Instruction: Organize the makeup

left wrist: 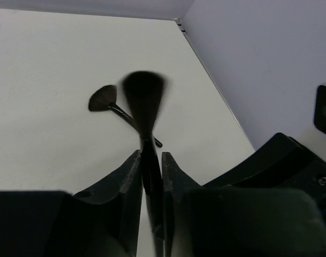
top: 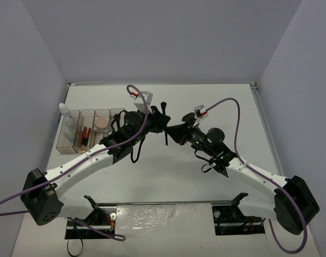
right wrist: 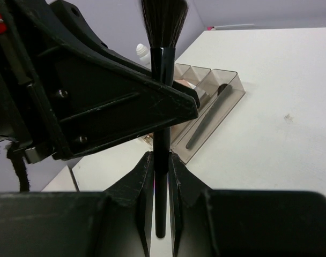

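A black-handled powder brush (top: 165, 138) hangs in the air between the two arms above the middle of the table. My left gripper (left wrist: 150, 155) is shut on its handle, with the round bristle head (left wrist: 144, 96) past the fingertips. My right gripper (right wrist: 161, 156) is shut on the same handle (right wrist: 162, 176), lower down; the left gripper's black body (right wrist: 98, 101) crosses just above it. The two grippers meet in the top view, left (top: 161, 123) and right (top: 172, 133). A black fan brush (left wrist: 106, 100) lies on the table beyond the left gripper.
Four clear bins (top: 60, 145) stand in a row at the left. They hold a white bottle (top: 67, 113), red pencils (top: 85, 134) and a pink compact (top: 102, 123). In the right wrist view the nearest bin (right wrist: 235, 85) holds a dark brush (right wrist: 208, 120).
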Action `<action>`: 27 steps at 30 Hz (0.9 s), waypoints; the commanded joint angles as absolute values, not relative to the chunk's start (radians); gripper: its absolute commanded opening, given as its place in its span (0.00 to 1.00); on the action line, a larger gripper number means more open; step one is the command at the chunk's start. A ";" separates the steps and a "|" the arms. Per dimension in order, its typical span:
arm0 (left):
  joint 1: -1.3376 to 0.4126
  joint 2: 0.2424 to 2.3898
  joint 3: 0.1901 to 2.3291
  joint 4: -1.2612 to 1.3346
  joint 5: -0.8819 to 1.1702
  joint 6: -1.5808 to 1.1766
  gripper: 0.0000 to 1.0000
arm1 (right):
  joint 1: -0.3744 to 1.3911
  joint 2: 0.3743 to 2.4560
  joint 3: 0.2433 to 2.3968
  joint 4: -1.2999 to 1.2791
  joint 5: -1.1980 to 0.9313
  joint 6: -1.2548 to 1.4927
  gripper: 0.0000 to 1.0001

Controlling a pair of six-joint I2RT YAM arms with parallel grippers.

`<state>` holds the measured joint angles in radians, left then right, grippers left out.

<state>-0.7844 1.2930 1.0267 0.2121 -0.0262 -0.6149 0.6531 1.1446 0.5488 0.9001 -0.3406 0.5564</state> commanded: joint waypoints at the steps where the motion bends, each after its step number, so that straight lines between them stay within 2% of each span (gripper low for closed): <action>1: -0.788 1.289 1.064 0.353 -0.043 -0.619 0.04 | 0.676 1.173 0.570 1.033 -0.357 0.546 0.02; 2: -0.787 1.290 1.059 0.359 -0.047 -0.621 0.00 | 0.676 1.178 0.572 1.028 -0.353 0.539 0.06; 3: -0.787 1.291 1.056 0.359 -0.053 -0.621 0.00 | 0.676 1.182 0.575 1.022 -0.350 0.530 0.16; 6: -0.786 1.289 1.057 0.306 -0.079 -0.595 0.00 | 0.677 1.194 0.611 0.939 -0.328 0.486 0.55; 8: -0.784 1.288 1.076 0.239 -0.143 -0.564 0.00 | 0.675 1.197 0.644 0.830 -0.297 0.440 0.69; 10: -0.773 1.295 1.109 0.093 -0.232 -0.523 0.00 | 0.674 1.191 0.668 0.718 -0.257 0.391 0.77; 13: -0.684 1.333 1.156 -0.083 -0.270 -0.468 0.00 | 0.666 1.170 0.719 0.525 -0.157 0.299 0.82; 18: -0.472 1.392 1.193 -0.227 -0.199 -0.436 0.00 | 0.643 1.144 0.767 0.307 0.015 0.187 0.83; 25: -0.296 1.618 1.341 -0.400 -0.179 -0.336 0.00 | 0.574 1.141 0.751 0.234 0.105 0.164 0.84; 27: -0.274 1.682 1.371 -0.404 -0.159 -0.313 0.03 | 0.529 1.151 0.751 0.226 0.095 0.166 0.84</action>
<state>-0.3138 1.5949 1.2715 -0.3308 -0.1813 -0.4023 0.5958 1.1648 0.7204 0.2451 0.0356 0.1999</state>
